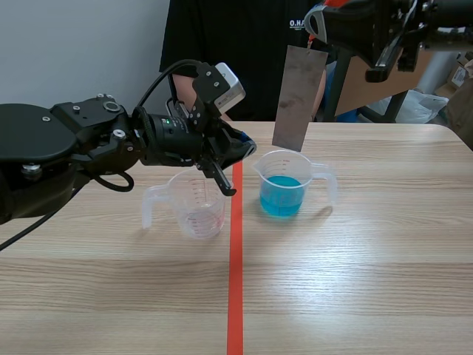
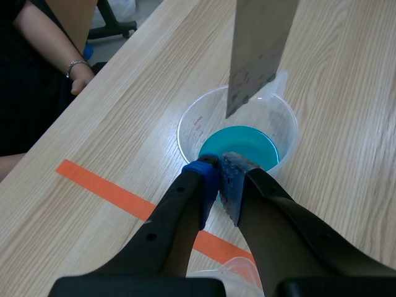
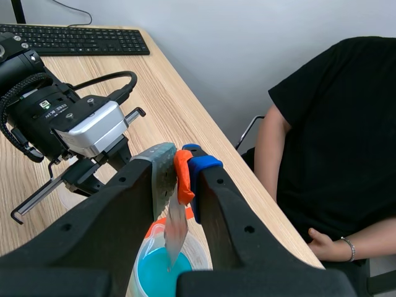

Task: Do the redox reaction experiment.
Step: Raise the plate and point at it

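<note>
While my right pincer [image 3: 181, 170] grips the metal strip [image 1: 299, 96] over the beaker [image 1: 284, 166], my left pincer [image 2: 219, 179] hangs clenched near the tape line.

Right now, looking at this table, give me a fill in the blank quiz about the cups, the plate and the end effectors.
The liquid in the cup under the metal plate is ____.
The plate hangs from the ____ arm's end effector.
The left end effector is ____ and holds nothing.
The other cup stands on the tape line's ____ side.
Missing: blue; right; shut; left.
</note>
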Controlling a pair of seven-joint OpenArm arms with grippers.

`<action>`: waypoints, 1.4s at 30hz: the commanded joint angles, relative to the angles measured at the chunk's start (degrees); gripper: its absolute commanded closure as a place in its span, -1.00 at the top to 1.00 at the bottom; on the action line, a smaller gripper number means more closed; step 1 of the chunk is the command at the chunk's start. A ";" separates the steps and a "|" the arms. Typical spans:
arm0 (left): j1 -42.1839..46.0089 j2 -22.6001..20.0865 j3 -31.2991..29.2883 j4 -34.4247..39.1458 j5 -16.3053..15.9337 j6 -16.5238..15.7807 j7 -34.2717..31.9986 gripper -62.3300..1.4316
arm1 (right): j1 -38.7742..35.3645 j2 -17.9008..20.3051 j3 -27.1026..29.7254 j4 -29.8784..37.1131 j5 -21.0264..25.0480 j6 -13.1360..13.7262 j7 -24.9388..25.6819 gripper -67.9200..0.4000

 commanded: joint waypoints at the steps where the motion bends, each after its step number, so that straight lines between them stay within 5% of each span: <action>1: -1.01 0.63 -0.13 0.66 -0.61 -0.07 -0.83 -0.87 | 1.11 0.76 0.90 0.81 0.85 0.33 0.92 -0.94; 42: -1.01 0.79 -0.13 0.66 -2.78 0.44 -1.01 -0.87 | 1.11 0.79 0.90 0.81 0.81 0.33 0.85 -0.94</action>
